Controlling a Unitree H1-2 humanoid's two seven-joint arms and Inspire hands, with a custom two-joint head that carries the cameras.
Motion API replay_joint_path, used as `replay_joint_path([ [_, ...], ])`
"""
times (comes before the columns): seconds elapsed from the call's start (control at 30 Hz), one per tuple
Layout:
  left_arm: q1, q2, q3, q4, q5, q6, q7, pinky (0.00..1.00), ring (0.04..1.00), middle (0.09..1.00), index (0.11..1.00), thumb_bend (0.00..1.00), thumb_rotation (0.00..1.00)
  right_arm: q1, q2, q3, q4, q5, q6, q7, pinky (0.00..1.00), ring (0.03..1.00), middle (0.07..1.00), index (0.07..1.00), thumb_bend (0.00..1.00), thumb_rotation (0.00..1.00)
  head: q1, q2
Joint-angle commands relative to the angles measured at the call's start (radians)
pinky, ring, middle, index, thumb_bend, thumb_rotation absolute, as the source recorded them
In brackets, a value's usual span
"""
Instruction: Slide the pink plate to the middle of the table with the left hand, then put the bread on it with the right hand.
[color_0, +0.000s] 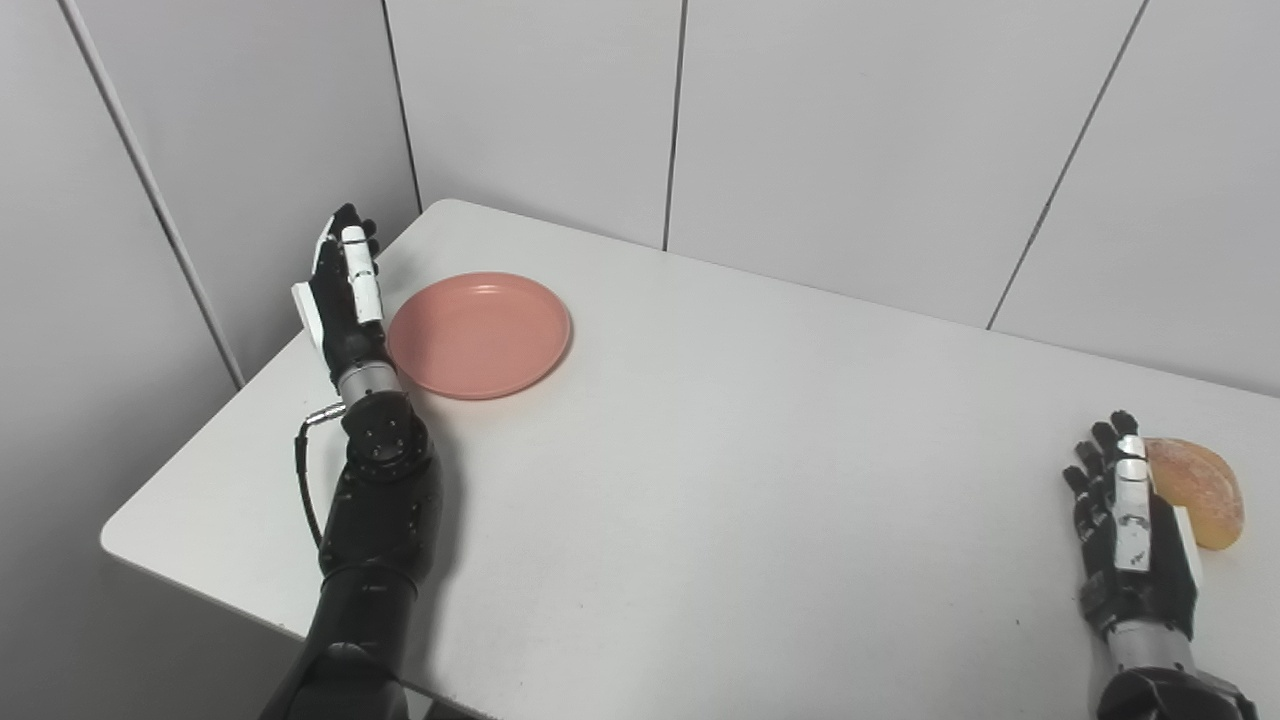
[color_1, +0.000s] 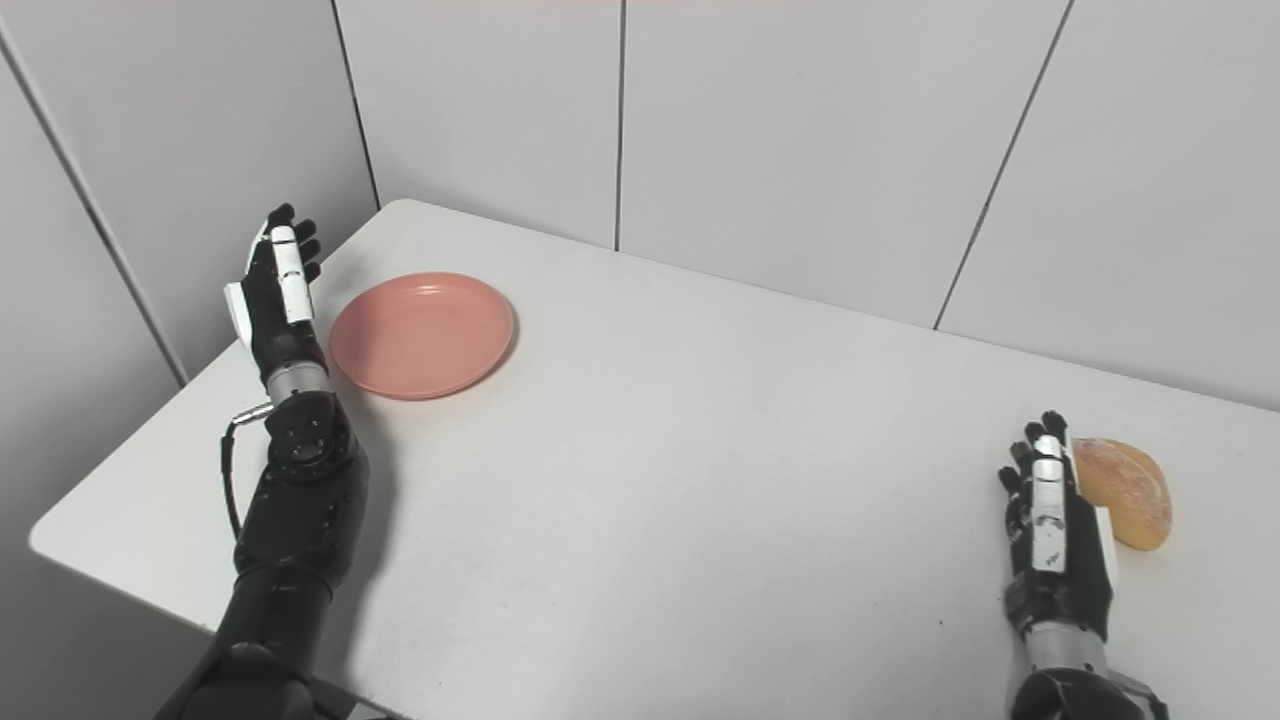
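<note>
Lower right: right hand (color_0: 1130, 530), fingers spread, beside soft, crushable bread (color_0: 1200, 490); upper left: left hand (color_0: 345, 290), likewise spread, flanks the rigid, light pink plate (color_0: 480, 335) on the desk (color_0: 750, 480), best pushed at its rim.

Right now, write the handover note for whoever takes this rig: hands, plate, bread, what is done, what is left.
Left hand: open, fingers straight, upright beside the left rim of the pink plate; contact cannot be told.
Right hand: open, holding nothing, just left of the bread.
Plate: near the far left corner of the table, not yet in the middle.
Bread: on the table at the right edge.
Done: nothing visible.
Left: slide the plate to the middle with the left hand, then place the bread on it with the right.
</note>
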Motion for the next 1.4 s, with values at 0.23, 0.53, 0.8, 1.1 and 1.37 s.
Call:
replay_joint_path([
  [0.23,-0.035,0.034,-0.007,0.047,0.004,-0.013,0.004,0.87,0.840,0.825,0.819,0.56,1.00,-0.005,-0.005,0.003,-0.049,-0.002,0.019,-0.003,1.00,1.000,1.000,1.000,0.73,0.92,-0.004,0.003],
  [0.53,-0.044,0.025,-0.024,0.093,-0.016,-0.004,-0.016,0.86,0.824,0.805,0.796,0.54,1.00,0.002,0.001,0.003,-0.085,-0.001,0.042,-0.014,1.00,1.000,1.000,1.000,0.73,0.92,-0.006,0.004],
  [0.8,-0.056,-0.001,-0.024,0.072,-0.152,0.061,-0.107,0.84,0.827,0.815,0.808,0.56,1.00,0.002,0.005,0.000,-0.095,0.002,0.045,-0.023,1.00,1.000,1.000,0.996,0.71,0.92,-0.010,0.007],
  [1.1,-0.067,-0.028,-0.036,0.036,-0.199,0.154,-0.136,0.85,0.837,0.818,0.807,0.53,1.00,-0.001,0.002,0.000,-0.089,0.001,0.043,-0.023,1.00,1.000,1.000,0.997,0.72,0.91,-0.011,0.010],
  [1.37,-0.073,-0.048,-0.068,0.030,-0.200,0.174,-0.167,0.83,0.820,0.803,0.795,0.53,1.00,-0.003,0.004,-0.001,-0.082,0.000,0.037,-0.025,1.00,1.000,1.000,0.992,0.70,0.92,-0.013,0.014],
])
